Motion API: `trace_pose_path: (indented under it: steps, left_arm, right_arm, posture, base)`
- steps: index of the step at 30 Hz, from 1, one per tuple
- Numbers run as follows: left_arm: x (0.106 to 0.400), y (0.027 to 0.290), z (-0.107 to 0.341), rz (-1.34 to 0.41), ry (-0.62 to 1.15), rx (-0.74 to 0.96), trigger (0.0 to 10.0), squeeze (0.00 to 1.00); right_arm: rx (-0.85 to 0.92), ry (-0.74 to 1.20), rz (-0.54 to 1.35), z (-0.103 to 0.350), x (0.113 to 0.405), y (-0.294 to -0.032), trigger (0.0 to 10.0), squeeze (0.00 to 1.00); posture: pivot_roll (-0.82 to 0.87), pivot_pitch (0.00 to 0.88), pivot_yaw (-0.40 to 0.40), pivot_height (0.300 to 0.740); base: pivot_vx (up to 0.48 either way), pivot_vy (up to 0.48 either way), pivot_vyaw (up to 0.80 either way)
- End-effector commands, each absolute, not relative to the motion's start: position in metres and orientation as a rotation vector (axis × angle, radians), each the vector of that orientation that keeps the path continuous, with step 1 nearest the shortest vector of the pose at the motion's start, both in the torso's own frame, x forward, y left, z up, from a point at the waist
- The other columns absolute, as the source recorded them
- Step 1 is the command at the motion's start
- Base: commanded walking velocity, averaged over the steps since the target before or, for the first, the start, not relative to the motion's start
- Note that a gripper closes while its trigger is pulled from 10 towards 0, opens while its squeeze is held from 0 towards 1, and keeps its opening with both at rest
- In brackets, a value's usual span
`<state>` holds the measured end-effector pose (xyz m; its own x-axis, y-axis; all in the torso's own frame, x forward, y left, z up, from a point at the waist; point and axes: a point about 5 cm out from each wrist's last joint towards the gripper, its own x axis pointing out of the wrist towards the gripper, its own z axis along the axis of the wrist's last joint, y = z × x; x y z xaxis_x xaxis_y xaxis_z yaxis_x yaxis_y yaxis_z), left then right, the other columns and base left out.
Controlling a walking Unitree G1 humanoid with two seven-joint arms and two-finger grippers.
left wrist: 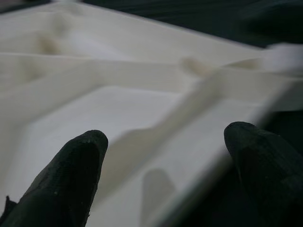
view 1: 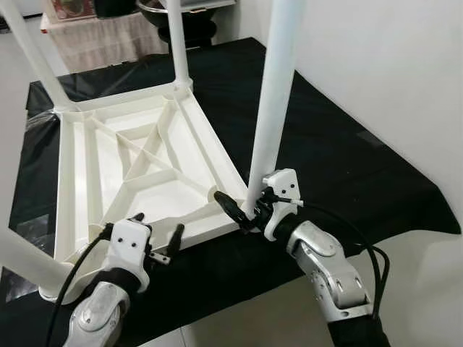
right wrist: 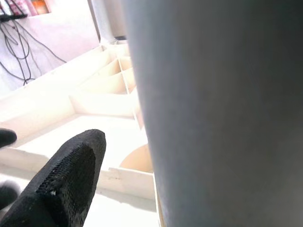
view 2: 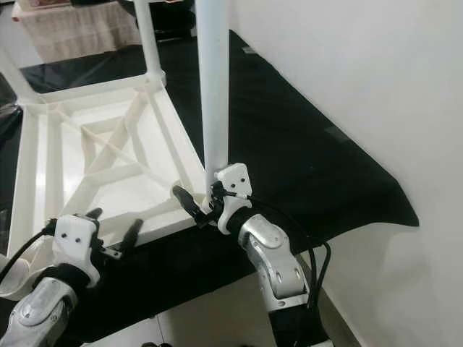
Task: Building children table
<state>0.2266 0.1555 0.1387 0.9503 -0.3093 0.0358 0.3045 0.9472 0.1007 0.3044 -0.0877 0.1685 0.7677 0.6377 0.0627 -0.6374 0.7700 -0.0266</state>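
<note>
A white plastic children's table (view 1: pixel 137 155) lies upside down on a black cloth (view 1: pixel 340 152). Two white legs (view 1: pixel 176 43) stand in its far corners, and a third leg (view 1: pixel 29 264) crosses the near left corner. A fourth white leg (view 1: pixel 273 94) stands upright at the near right corner. My right gripper (view 1: pixel 249 206) is open around its base; in the right wrist view one finger (right wrist: pixel 71 179) stays apart from the leg (right wrist: pixel 222 113), which hides the other. My left gripper (view 1: pixel 158 225) hangs open over the table's near edge (left wrist: pixel 142 142), with nothing between its fingers.
A white wall (view 1: pixel 391 65) runs close along the right of the cloth. Pale floor (view 1: pixel 419 289) shows at the near right. A cloth-covered piece of furniture (view 1: pixel 101 36) and a dark round object (view 1: pixel 192 22) stand beyond the table.
</note>
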Motion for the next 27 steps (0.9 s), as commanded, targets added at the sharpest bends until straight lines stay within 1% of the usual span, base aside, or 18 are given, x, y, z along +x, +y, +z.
trace_pose_path:
  steps: [1, 5, 8, 13, 16, 19, 23, 24, 25, 27]
  left_arm:
    - [0.222, 0.149, 0.14, -0.373, -0.044, 0.081, 10.0, 0.0]
    - [0.217, 0.144, 0.148, -0.442, -0.062, 0.067, 10.0, 0.0]
    - [0.21, 0.141, 0.171, -0.522, -0.118, 0.076, 10.0, 0.0]
    - [0.201, 0.142, 0.192, -0.521, -0.175, 0.096, 10.0, 0.0]
    - [0.194, 0.141, 0.193, -0.527, -0.171, 0.095, 10.0, 0.0]
    - [0.183, 0.141, 0.191, -0.545, -0.136, 0.056, 10.0, 0.0]
    - [0.177, 0.143, 0.191, -0.562, -0.113, 0.044, 10.0, 0.0]
    - [0.171, 0.147, 0.196, -0.582, -0.109, 0.002, 10.0, 0.0]
    - [0.171, 0.147, 0.196, -0.582, -0.109, 0.002, 10.0, 0.0]
    - [0.162, 0.156, 0.203, -0.612, -0.092, -0.005, 10.0, 0.0]
  right_arm:
    - [-0.016, -0.045, 0.724, 0.161, 0.301, -0.081, 10.0, 0.0]
    - [-0.024, -0.03, 0.717, 0.157, 0.302, -0.081, 10.0, 0.0]
    - [-0.018, -0.018, 0.718, 0.154, 0.302, -0.08, 10.0, 0.0]
    - [0.0, -0.038, 0.704, 0.155, 0.306, -0.087, 10.0, 0.0]
    - [-0.005, -0.042, 0.703, 0.156, 0.309, -0.09, 10.0, 0.0]
    - [-0.015, -0.041, 0.699, 0.155, 0.312, -0.092, 10.0, 0.0]
    - [-0.016, -0.041, 0.695, 0.155, 0.315, -0.094, 10.0, 0.0]
    - [-0.014, -0.033, 0.687, 0.154, 0.316, -0.095, 10.0, 0.0]
    - [-0.014, -0.033, 0.687, 0.154, 0.316, -0.095, 10.0, 0.0]
    - [-0.033, -0.009, 0.669, 0.149, 0.318, -0.095, 10.0, 0.0]
  posture:
    - [0.07, 0.181, 0.001, 0.74]
    - [0.07, 0.183, 0.001, 0.74]
    - [0.08, 0.184, 0.004, 0.74]
    - [0.09, 0.184, 0.006, 0.74]
    - [0.09, 0.183, 0.008, 0.74]
    - [0.1, 0.183, 0.01, 0.74]
    - [0.11, 0.184, 0.008, 0.74]
    - [0.11, 0.187, 0.006, 0.74]
    - [0.11, 0.187, 0.006, 0.74]
    - [0.12, 0.188, 0.006, 0.74]
  base:
    - [0.0, 0.0, 0.0]
    - [0.0, 0.0, 0.0]
    - [0.0, 0.0, 0.0]
    - [0.0, 0.0, 0.0]
    - [0.0, 0.0, 0.8]
    - [0.0, 0.0, 0.8]
    - [0.0, 0.0, 0.8]
    - [0.0, 0.0, 0.8]
    - [0.0, 0.0, 0.8]
    - [0.0, 0.0, 0.0]
